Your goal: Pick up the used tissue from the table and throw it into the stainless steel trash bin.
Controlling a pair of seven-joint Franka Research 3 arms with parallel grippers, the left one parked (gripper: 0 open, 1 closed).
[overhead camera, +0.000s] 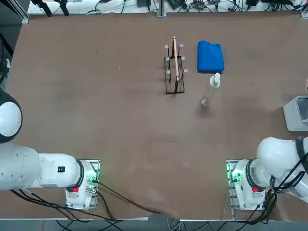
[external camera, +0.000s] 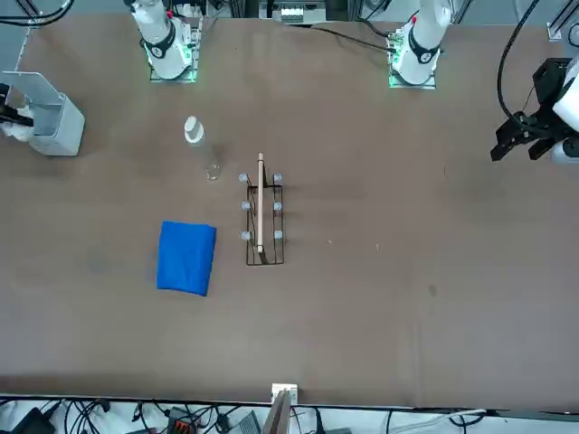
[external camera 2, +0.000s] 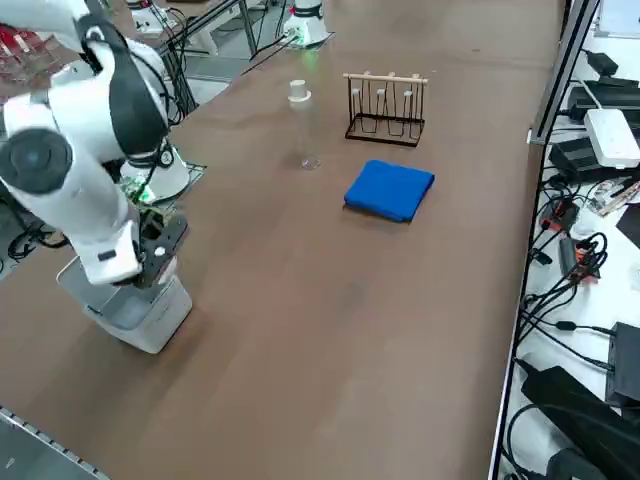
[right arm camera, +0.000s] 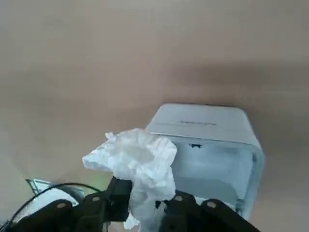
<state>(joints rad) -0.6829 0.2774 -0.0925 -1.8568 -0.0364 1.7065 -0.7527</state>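
Right now right tool (right arm camera: 145, 205) clamps used tissue (right arm camera: 137, 162) beside stainless steel trash bin (right arm camera: 212, 145)

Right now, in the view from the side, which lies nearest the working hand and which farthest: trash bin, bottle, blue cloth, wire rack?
1. Trash bin, directly under the hand
2. Clear bottle, mid-table
3. Blue cloth, past the bottle; the two are close to call
4. Wire rack, far end

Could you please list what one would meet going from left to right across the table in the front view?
Tissue held in the right gripper → trash bin → bottle → wire rack. The blue cloth overlaps the bottle's span, so I leave it out.
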